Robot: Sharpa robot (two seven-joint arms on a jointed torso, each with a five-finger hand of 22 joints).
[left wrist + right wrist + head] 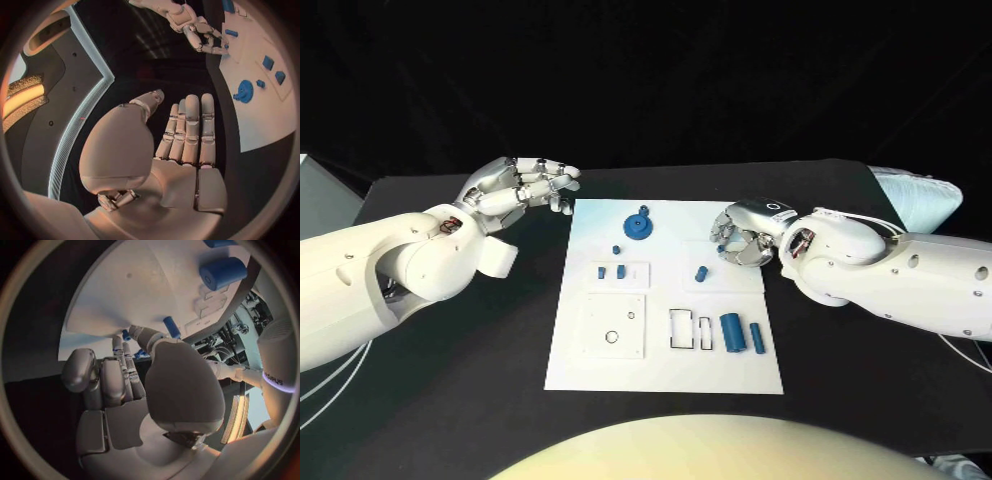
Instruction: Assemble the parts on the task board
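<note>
The white task board point(668, 365) lies mid-table. A blue gear point(639, 225) sits at its far end, and several small blue pieces point(612, 270) lie in the middle. Two blue cylinders point(744, 333) rest near its right front. My right hand point(747, 235) is curled over the board's far right edge. In the right wrist view its thumb and fingertips point(120, 342) pinch a small blue part point(127, 335) above the board point(137, 290), beside a blue peg point(172, 327). My left hand point(524, 185) hovers off the board's far left corner, fingers apart and holding nothing. The left wrist view shows that hand point(181, 145) beside the gear point(244, 91).
A pale blue-white bundle point(920, 195) lies at the table's far right. A grey box point(322, 195) stands at the left edge. Two outlined recesses point(615, 325) mark the board's front half. Bare black tabletop point(444, 400) lies either side of the board.
</note>
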